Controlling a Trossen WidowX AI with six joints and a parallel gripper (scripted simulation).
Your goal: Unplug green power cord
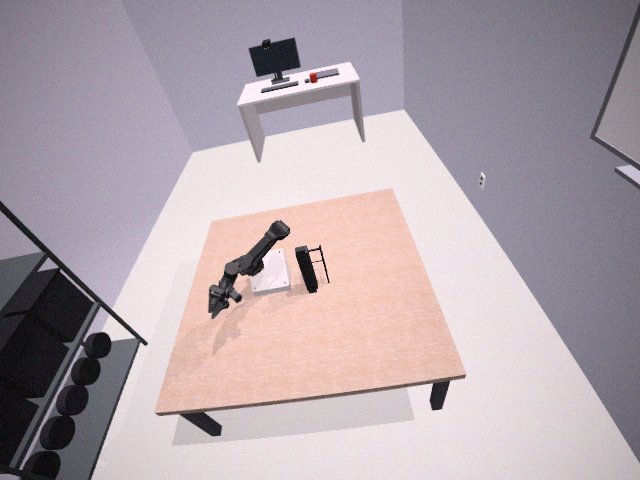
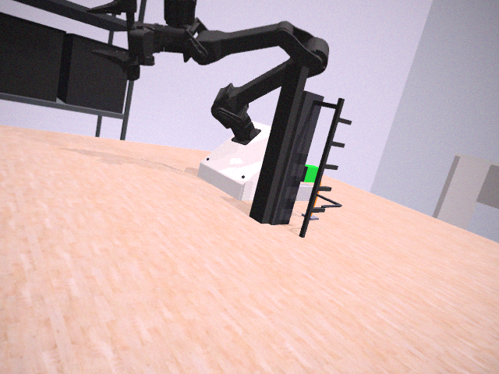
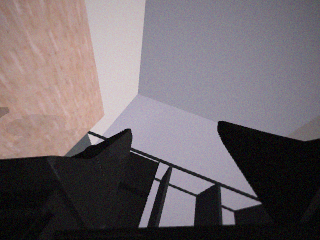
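Gripper (image 2: 121, 29): I read the fingers spread wide with nothing between them; it hangs in the air off to the side, well apart from the strip.
Arm (image 1: 258, 251): bent up and over from its white base (image 1: 276, 273) on the wooden table (image 1: 336, 335).
Power strip (image 2: 277, 160): black, standing on edge just beside the base.
Green plug (image 2: 310, 174): I see it seated on the strip's far face, between strip and black wire rack (image 2: 322, 169).
Cord: I cannot make it out.
Wrist view: fingertips point toward a shelf unit (image 3: 165, 190) and the wall.
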